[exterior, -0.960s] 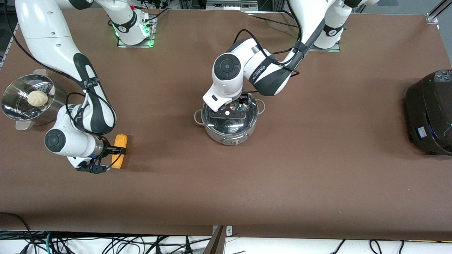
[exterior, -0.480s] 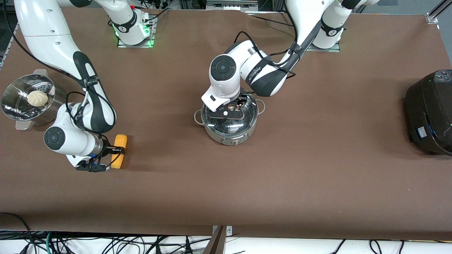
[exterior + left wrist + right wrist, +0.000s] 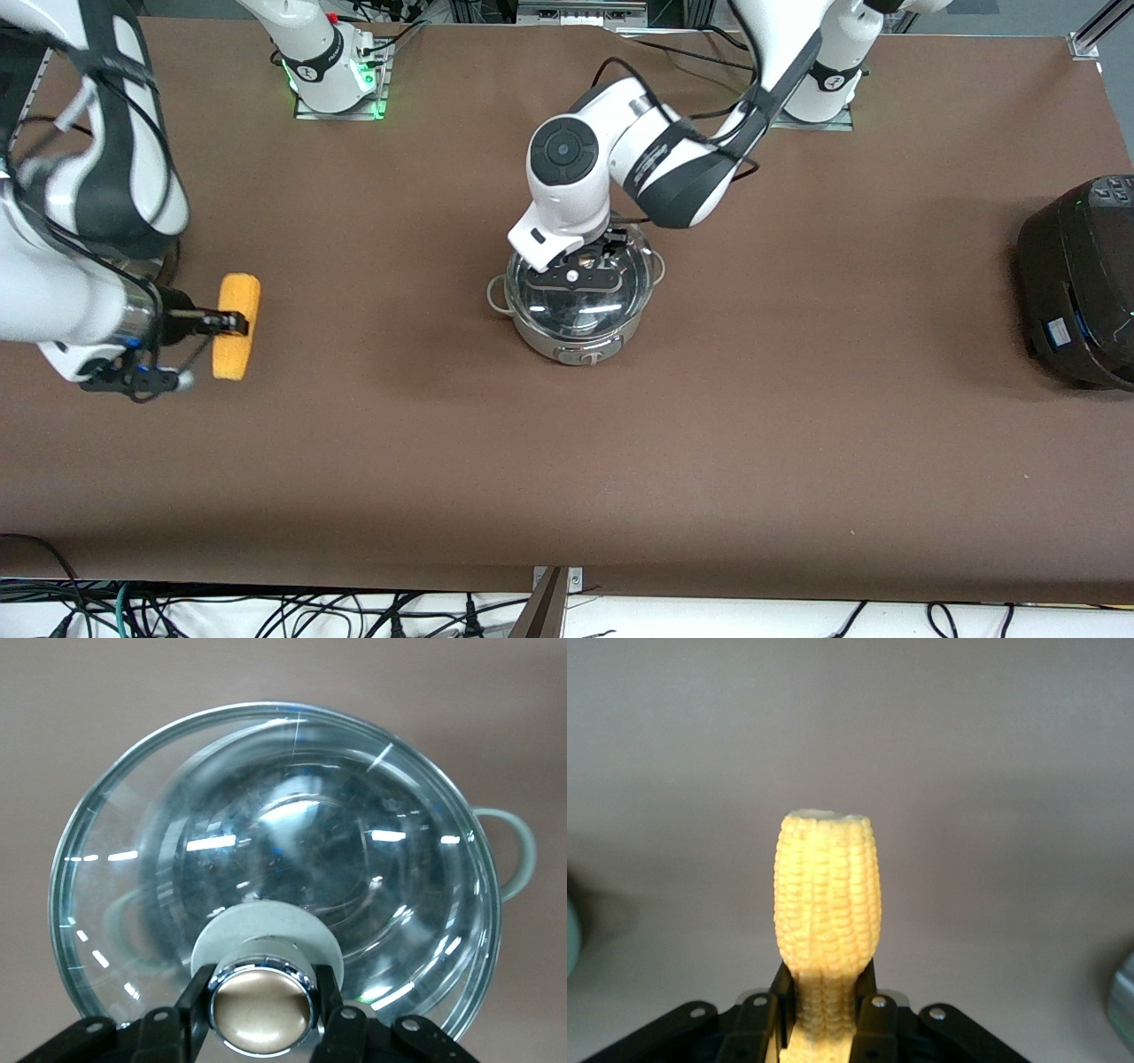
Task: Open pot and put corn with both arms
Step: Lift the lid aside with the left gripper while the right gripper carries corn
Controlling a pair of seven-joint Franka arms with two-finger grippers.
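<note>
Shiny steel pot (image 3: 578,319) mid-table, glass lid (image 3: 266,877) raised, yellow corn (image 3: 236,325) held aloft

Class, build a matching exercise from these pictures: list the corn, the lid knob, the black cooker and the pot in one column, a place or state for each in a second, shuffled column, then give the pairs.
Things:
1. corn
2. lid knob
3. black cooker
4. pot

States:
A. stands at the left arm's end of the table
B. clamped by the left gripper
C. held in the air by the right gripper
D. mid-table, glass lid over it

Pairs: 1-C, 2-B, 3-A, 4-D
</note>
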